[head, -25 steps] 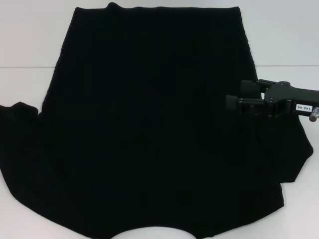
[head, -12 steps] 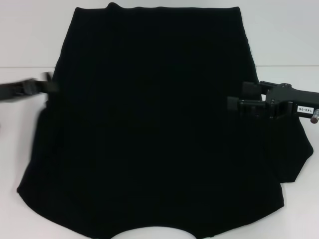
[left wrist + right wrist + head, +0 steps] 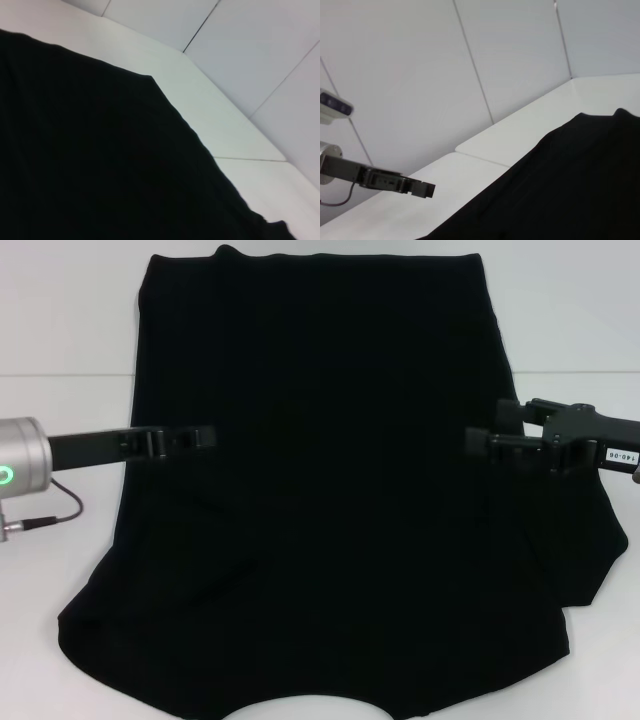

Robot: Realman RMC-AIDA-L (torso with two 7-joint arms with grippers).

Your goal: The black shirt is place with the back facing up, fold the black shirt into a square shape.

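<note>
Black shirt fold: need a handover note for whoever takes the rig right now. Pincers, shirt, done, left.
Left pincer: over the shirt's left side at mid-height; open or shut cannot be made out.
Right pincer: at the shirt's right edge, same height, fingers apart, nothing seen between them.
Black shirt: spread on the white table, plain side up, collar nearest the robot. Left sleeve looks folded in, giving a straight left edge; right sleeve sticks out.
Left to do: fold the right sleeve in, then fold the body into a square.
</note>
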